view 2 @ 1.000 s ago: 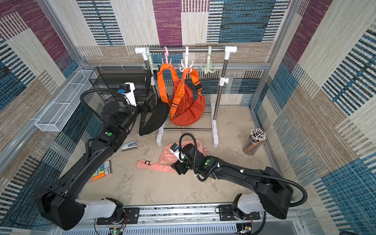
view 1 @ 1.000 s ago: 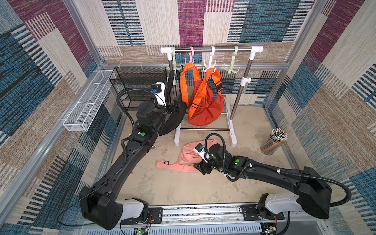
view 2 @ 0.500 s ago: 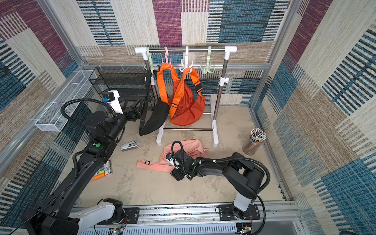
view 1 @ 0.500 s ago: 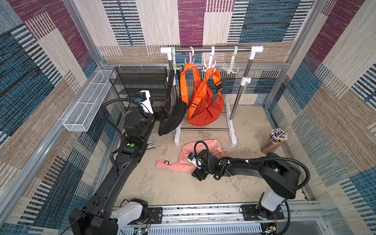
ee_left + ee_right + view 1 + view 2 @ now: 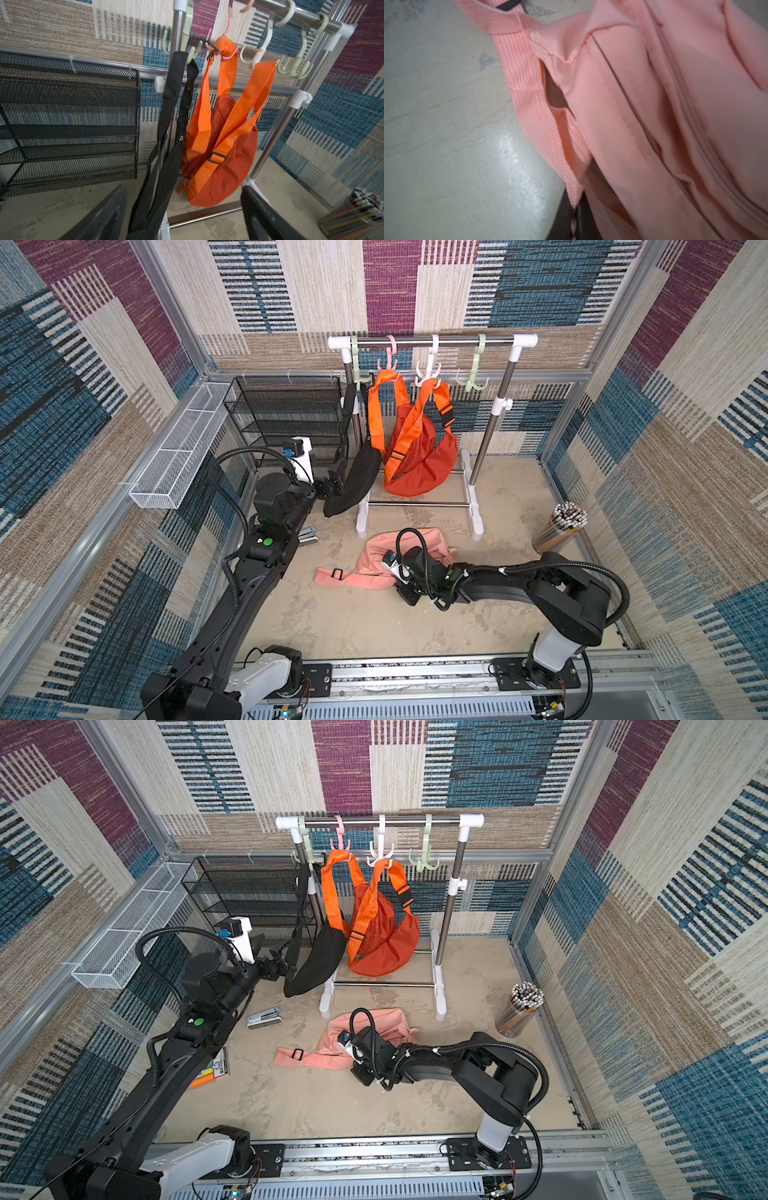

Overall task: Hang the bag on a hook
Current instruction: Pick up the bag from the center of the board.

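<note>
Below, a pink bag point(image 5: 380, 549) lies on scuffed floor point(image 5: 353, 626) between patterned walls point(image 5: 685, 427).

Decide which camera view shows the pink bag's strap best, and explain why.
Right wrist view: the pink strap is close up, weave visible, the jaws of the right gripper shut on it. Both top views show it small on the floor. The left wrist view misses it.

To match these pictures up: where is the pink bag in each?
In a top view: pink bag lies in front of the clothes rack.
In a top view: pink bag, same place.
Left wrist: not in it.
Right wrist: fills most of the frame.
Shared landmark: its strap's black buckle.
</note>
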Motion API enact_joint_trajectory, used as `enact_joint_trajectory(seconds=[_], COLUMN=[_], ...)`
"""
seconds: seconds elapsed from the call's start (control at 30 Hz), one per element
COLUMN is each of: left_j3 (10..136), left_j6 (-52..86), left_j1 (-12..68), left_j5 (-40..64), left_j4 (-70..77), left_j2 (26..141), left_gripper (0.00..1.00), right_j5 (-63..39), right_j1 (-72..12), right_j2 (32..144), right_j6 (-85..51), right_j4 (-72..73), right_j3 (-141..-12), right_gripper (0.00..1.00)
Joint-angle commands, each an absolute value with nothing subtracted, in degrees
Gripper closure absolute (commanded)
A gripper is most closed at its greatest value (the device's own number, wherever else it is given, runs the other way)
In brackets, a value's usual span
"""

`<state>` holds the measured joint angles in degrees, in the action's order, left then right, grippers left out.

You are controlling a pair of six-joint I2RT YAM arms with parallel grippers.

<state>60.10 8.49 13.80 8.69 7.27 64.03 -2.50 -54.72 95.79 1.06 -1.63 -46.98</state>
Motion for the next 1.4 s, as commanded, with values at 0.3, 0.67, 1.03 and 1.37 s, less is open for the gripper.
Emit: enact_joint_trajectory(seconds=[0.3, 0.67, 1.03, 1.37], left_j3=[59.81, 56.70, 56.96, 56.01], left_j6=[-13.65, -33.97, -38.15, -35.91], left_j1=[13.90, 14.24, 16.33, 18.44], left_j5=[46.86, 63.35, 58.63, 51.20], left_j4=[-12.29, -26.95, -26.94, -17.89], left_j2=[72.08, 72.59, 80.42, 83.38], left_gripper=[0.21, 0.21, 0.24, 0.35], right_j5=[-1.54, -1.96, -3.64, -6.27], right_j1=[-54.62, -52.61, -52.38, -52.31], right_j2=[85.25, 81.79, 79.98, 76.71], right_j6=[2.10, 1.32, 1.90, 1.42], right_j4=[-9.24, -10.12, -8.28, -6.42], right_j3=[-56.78, -59.31, -59.36, -57.69], right_gripper=[1.00, 1.00, 1.00, 1.00])
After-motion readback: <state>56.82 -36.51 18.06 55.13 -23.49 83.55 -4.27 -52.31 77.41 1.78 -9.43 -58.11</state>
